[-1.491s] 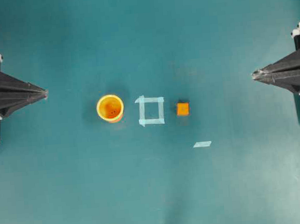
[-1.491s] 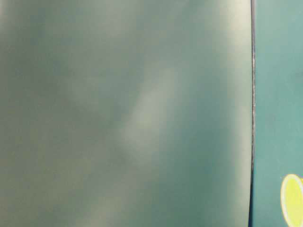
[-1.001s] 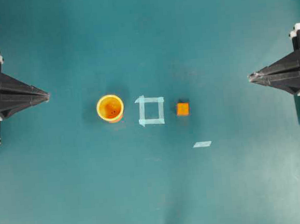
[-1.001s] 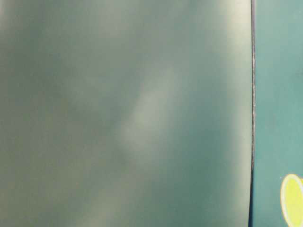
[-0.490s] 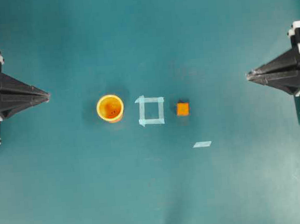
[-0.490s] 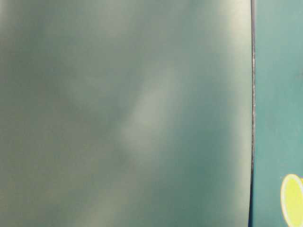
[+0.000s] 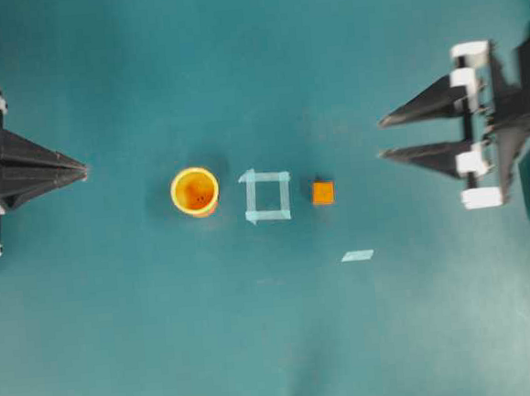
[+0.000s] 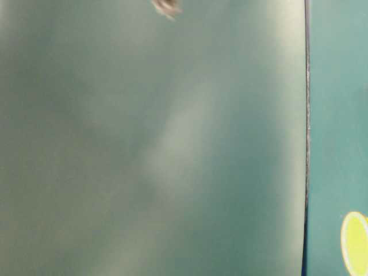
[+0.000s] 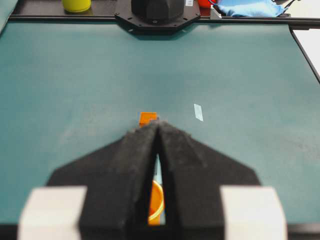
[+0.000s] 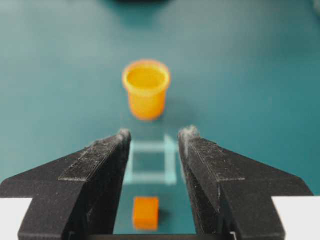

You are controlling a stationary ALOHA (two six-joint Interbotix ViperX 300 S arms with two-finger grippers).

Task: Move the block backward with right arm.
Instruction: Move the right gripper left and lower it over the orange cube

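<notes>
Since the earlier overhead pictures the right gripper (image 7: 381, 137) has come out from the right edge toward the middle of the teal table (image 7: 276, 335), and its two black fingers, which were pressed to a single point, now stand spread with a clear gap between them. The block (image 7: 322, 192) has not shifted: it lies flat on the table just right of the pale tape square (image 7: 267, 196), with the orange cup (image 7: 195, 192) left of that square and a loose strip of tape (image 7: 357, 255) nearer the bottom of the overhead view. In that view the block sits left of the right gripper's fingertips and a little below the lower finger (image 7: 418, 157), apart from it and not between the fingers. The right wrist view shows the block (image 10: 146, 212) low in the gap between the two spread fingers, touching neither, with the tape square (image 10: 150, 162) and the cup (image 10: 145, 89) in line beyond it. The left gripper (image 7: 83, 166) rests at the left edge with its fingers pressed together, holding nothing.
</notes>
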